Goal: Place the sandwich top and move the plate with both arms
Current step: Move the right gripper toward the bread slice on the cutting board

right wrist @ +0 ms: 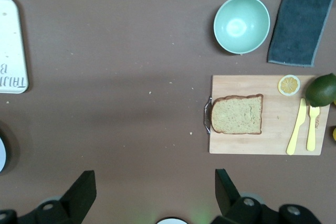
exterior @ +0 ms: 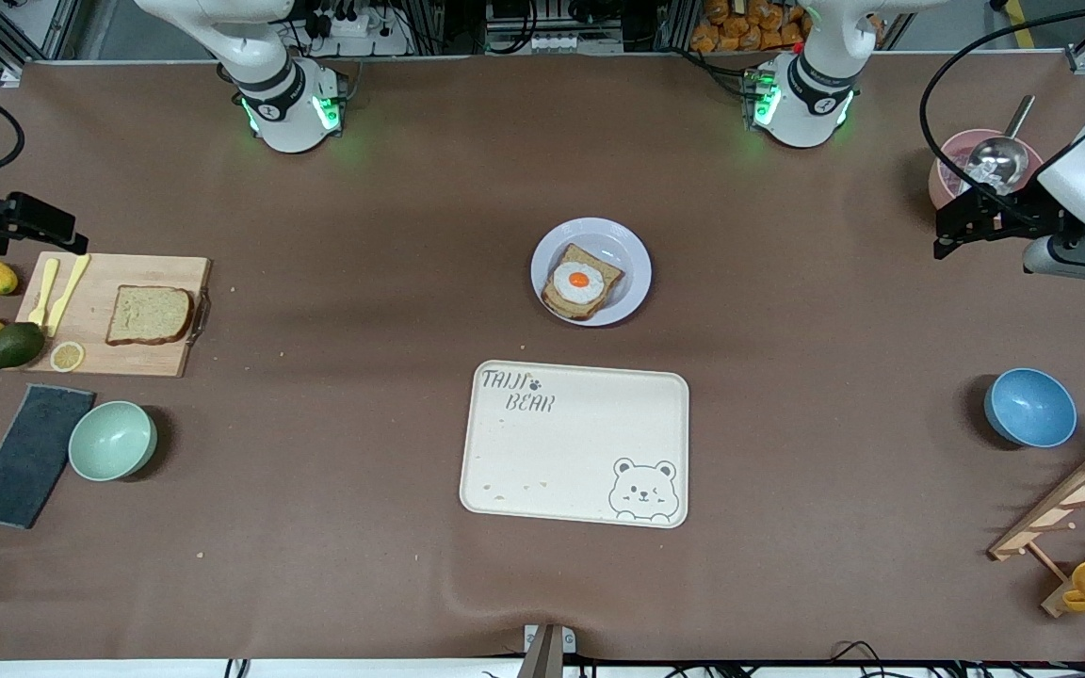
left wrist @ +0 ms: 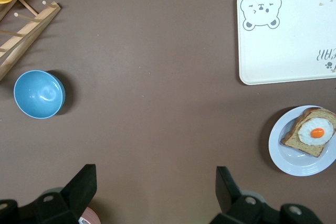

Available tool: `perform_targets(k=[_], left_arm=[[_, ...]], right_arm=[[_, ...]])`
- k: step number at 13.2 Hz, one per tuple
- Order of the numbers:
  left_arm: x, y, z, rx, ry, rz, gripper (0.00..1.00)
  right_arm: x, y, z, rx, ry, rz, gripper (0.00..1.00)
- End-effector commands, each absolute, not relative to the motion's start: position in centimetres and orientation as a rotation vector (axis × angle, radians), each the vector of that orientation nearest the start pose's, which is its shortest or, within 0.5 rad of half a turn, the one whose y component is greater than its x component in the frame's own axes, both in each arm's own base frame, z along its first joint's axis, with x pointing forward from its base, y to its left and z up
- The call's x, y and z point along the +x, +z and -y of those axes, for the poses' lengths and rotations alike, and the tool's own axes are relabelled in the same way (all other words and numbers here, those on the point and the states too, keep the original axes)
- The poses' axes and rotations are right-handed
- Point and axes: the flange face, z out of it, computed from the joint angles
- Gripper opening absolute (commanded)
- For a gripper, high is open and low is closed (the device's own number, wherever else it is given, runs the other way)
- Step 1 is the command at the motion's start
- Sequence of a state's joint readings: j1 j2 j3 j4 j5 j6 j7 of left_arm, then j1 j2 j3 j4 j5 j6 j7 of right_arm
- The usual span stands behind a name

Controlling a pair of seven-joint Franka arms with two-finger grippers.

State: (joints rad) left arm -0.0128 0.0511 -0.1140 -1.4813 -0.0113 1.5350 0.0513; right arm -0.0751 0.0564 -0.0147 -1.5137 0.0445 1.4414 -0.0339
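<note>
Currently neither gripper has anything in hand.

**Tools.** The right gripper [right wrist: 155, 187] hangs high over the right arm's end of the table, jaws spread fully and empty. The left gripper [exterior: 952, 231] hangs over the pink bowl [exterior: 943, 174] at the left arm's end, also fully open and empty. That arm appears to be waiting.

**Location of task items.** Taking the plate [exterior: 632, 250] as the dial centre in the front view:
- The sandwich top [exterior: 149, 314] lies at nine o'clock, well apart, flat on a wooden cutting board [exterior: 166, 363].
- The bear-printed tray [exterior: 580, 452] sits at six o'clock, near the plate.
- The plate carries a bread slice with a fried egg [exterior: 580, 282].

**Step in hand (judged).** The right arm is to fetch the sandwich top, and nothing of the task is done yet.

**Recommended practice.**
- Descend squarely over the slice and grip across its narrower span at the crusts.
- Use a light squeeze, since bread should crush or fold easily.
- Keep clear of the yellow knife and fork [exterior: 57, 292] at the board's nine o'clock end.
- Carry the slice level and release it low over the egg, edges matched.

**Appearance.** The slice is light brown and speckled with a darker crust. One end is rounded, and it looks dry and intact.
</note>
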Motion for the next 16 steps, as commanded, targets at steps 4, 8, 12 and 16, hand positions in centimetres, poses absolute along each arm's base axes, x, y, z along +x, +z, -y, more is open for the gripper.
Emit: perform_targets(k=[4, 8, 12, 16], left_arm=[[56.5, 63.8, 6.0, -3.205, -0.014, -0.218, 1.0], [56.6, 64.1, 5.9, -3.205, -0.037, -0.213, 1.0], [56.5, 64.2, 5.9, -3.203, -0.042, -0.213, 1.0], [56.5, 64.1, 6.0, -3.201, -0.037, -0.212, 1.0]], right_arm=[[57.6, 55.1, 8.7, -3.065, 0.339, -0.181, 1.0], [57.4, 49.8, 13.5, -3.049, 0.268, -0.066, 1.0], [56.6, 45.0, 19.5, -3.006, 0.278, -0.013, 0.96], [56.4, 38.9, 24.7, -2.929, 0.291, -0.012, 0.89]])
